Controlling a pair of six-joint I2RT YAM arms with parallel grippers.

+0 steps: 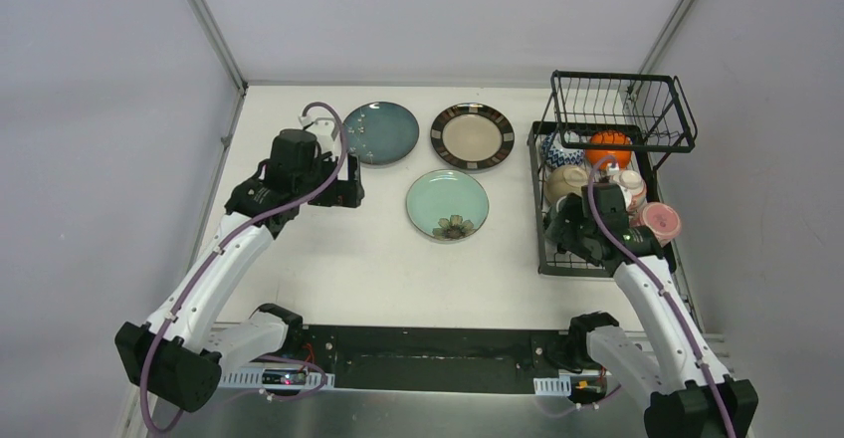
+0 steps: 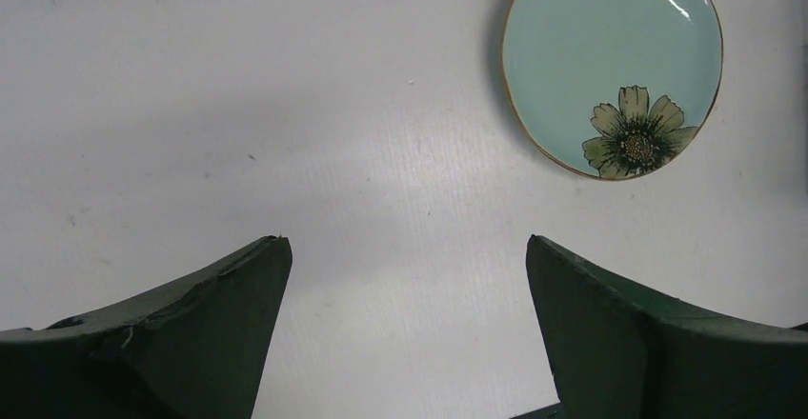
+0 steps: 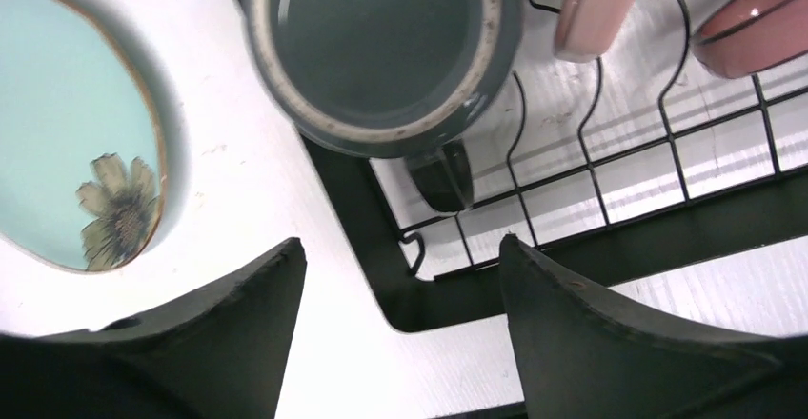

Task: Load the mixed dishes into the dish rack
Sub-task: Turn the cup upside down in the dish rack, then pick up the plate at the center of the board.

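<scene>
Three plates lie flat on the table: dark teal speckled [image 1: 381, 131], dark-rimmed beige [image 1: 472, 136] and mint green with a flower [image 1: 447, 204]. The black dish rack [image 1: 540, 249] stands at the right. Its lower tray holds an orange bowl [image 1: 608, 145], a patterned bowl [image 1: 559, 149], a pale bowl [image 1: 565, 181] and pink cups [image 1: 658, 222]. My left gripper [image 1: 348, 194] is open and empty over bare table, left of the mint plate [image 2: 610, 57]. My right gripper [image 3: 400, 252] is open and empty above the rack's near-left corner [image 3: 419, 305], just short of a grey-blue bowl [image 3: 381, 38].
The rack's raised basket tier [image 1: 622, 109] stands over its far end and looks empty. Two pink cups [image 3: 595, 5] lie on the tray wires right of the grey-blue bowl. The mint plate [image 3: 67, 124] lies just left of the rack. White walls enclose the table.
</scene>
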